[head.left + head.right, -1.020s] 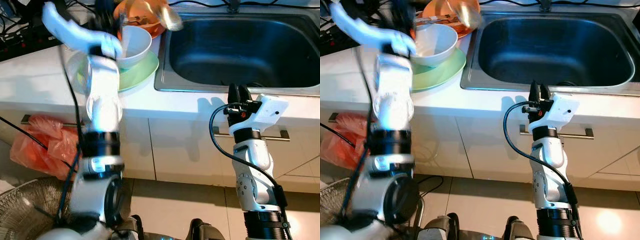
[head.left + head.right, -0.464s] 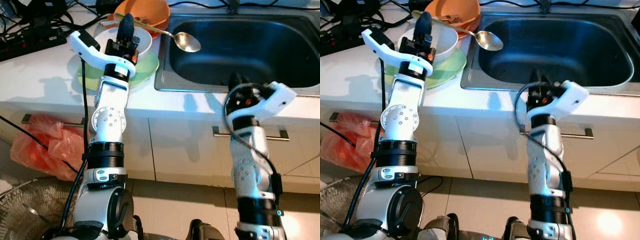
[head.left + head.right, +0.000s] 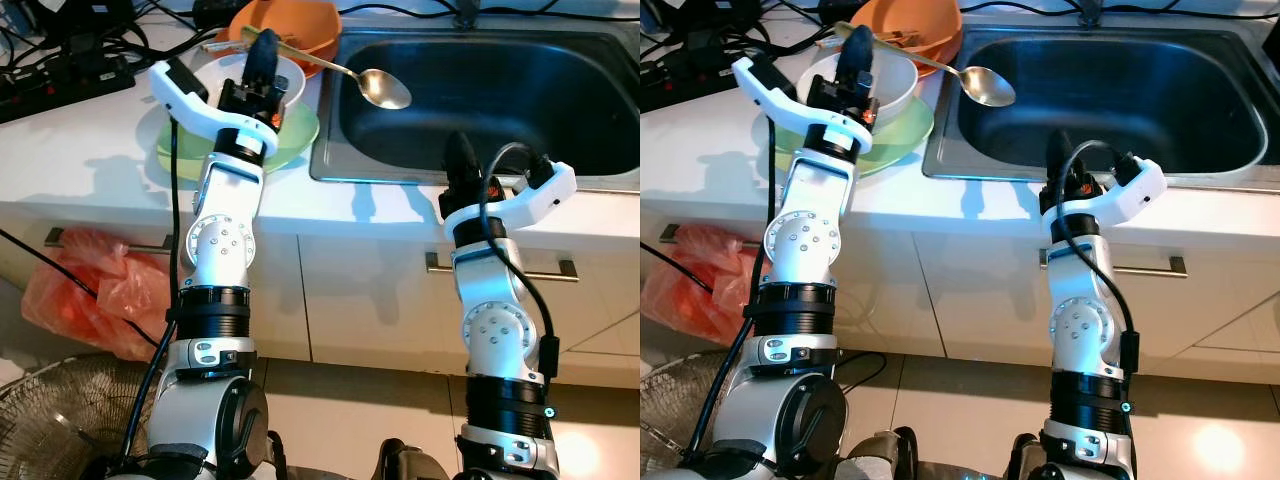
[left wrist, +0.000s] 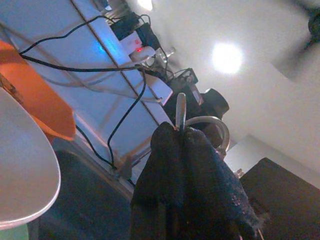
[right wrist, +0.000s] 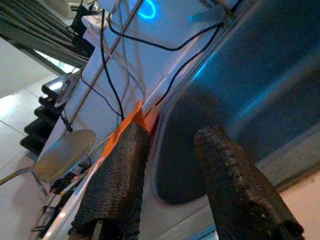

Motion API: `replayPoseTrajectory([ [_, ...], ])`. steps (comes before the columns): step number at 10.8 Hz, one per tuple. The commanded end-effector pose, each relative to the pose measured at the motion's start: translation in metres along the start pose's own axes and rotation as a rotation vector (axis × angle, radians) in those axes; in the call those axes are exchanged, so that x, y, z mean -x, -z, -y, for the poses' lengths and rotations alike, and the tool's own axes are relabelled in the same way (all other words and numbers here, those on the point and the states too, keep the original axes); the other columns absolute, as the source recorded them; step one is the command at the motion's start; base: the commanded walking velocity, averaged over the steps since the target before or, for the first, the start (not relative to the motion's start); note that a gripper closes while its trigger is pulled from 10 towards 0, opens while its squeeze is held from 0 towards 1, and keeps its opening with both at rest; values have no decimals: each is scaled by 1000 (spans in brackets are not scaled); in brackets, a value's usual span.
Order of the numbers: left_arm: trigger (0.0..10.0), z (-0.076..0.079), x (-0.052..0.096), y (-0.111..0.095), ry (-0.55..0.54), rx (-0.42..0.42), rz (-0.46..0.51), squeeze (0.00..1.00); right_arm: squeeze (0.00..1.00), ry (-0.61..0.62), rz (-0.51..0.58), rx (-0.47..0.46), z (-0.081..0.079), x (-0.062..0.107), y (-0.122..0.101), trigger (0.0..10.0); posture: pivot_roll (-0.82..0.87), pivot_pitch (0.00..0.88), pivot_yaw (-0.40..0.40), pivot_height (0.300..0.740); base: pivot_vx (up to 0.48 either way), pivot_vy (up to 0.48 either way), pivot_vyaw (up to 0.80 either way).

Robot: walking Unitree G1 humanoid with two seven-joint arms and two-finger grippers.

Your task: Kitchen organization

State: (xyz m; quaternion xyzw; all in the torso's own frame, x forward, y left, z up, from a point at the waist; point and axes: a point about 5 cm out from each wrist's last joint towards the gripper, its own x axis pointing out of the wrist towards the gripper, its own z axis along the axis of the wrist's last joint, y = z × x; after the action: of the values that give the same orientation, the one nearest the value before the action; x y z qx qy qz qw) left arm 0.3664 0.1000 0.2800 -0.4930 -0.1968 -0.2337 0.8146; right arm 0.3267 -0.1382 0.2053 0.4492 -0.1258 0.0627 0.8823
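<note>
Beside the sink [image 3: 480,90]: two bowls, orange [image 3: 300,22] and white [image 3: 285,82]; one green plate [image 3: 295,135]; one spoon [image 3: 375,85].

- The orange bowl [image 3: 300,22] at 12 o'clock is cut off by the top edge, and the white bowl [image 3: 290,78] hides its near side.
- The left gripper [image 3: 264,52] covers part of the white bowl and the handle end of the spoon [image 3: 385,88].
- The sink [image 3: 500,90] runs past the edge at 3 o'clock.
- The fan [image 3: 60,420] at 7 o'clock is cropped.
- The right gripper [image 3: 456,160] hides a stretch of the sink rim.
</note>
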Motion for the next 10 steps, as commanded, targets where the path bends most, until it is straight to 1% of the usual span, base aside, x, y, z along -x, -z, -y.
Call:
replayPoseTrajectory([
  [1,10000,6,4,13,10,42,-15,0,0,-27,-14,-44,-7,-2,1,10000,71,146,49,740,0,0,0],
  [2,10000,6,5,16,9,44,-26,0,0,-49,-27,-61,-12,-3,2,10000,69,147,50,740,0,0,0],
  [4,10000,10,7,27,27,55,-72,0,0,-131,-64,-164,-28,-5,6,10000,72,151,51,740,0,0,0],
  [6,10000,8,10,39,23,62,-119,0,0,-178,-76,-182,-36,-6,5,10000,73,151,51,740,0,0,0],
  [7,10000,6,13,42,12,72,-126,0,0,-185,-75,-194,-38,-7,5,10000,72,152,51,740,0,0,0],
  [10,10000,6,14,44,9,82,-136,0,0,-199,-83,-218,-39,-7,4,10000,74,154,50,740,0,0,0],
])
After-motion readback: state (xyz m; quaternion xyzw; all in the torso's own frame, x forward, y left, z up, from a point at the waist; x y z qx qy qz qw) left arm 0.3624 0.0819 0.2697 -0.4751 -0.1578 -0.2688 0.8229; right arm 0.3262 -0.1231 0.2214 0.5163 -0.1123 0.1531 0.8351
